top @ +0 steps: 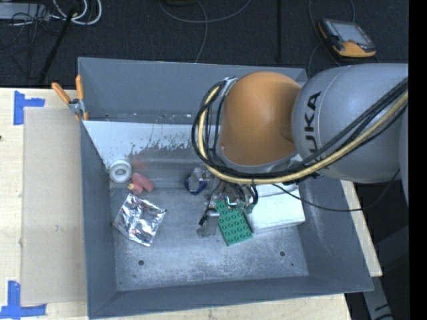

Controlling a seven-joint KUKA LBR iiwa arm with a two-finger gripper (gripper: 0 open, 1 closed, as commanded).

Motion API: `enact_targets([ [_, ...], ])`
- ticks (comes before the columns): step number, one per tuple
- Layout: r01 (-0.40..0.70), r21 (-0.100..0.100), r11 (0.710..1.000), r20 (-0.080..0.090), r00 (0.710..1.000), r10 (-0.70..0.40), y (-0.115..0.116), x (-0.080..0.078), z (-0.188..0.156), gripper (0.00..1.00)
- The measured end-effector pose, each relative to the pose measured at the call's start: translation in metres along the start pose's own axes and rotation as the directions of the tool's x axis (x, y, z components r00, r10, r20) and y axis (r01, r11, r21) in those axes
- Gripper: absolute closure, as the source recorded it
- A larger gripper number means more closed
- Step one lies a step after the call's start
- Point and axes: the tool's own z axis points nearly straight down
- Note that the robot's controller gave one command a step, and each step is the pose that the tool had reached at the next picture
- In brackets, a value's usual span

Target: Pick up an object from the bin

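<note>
- Down in the bin (200, 272), the fingers (207, 224) hang below the orange cover (257, 119); how far open they are cannot be told.
- A green brick (234, 225) lies tilted just right of them, against a white block (280, 209).
- Foil (140, 220) lies well left of the fingers.
- A pink piece (141, 183) and a white roll (120, 172) lie beyond the foil.

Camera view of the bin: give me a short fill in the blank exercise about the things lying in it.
1. The studded building plate next to the gripper is ____ in colour.
2. In the camera view, the crumpled foil lies to the ____ of that plate.
3. The small roll near the far wall of the bin is ____ in colour.
Missing words: green; left; white.
</note>
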Motion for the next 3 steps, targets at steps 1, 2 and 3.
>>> enact_targets([
  [1,0.011,0.000,1.000,0.000,1.000,-0.011,0.078,0.019,0.136,0.00],
  [2,-0.073,-0.004,0.997,0.010,0.997,0.073,0.125,0.029,0.100,0.00],
  [3,-0.533,-0.004,0.846,0.007,0.846,0.533,0.101,0.006,0.101,0.00],
])
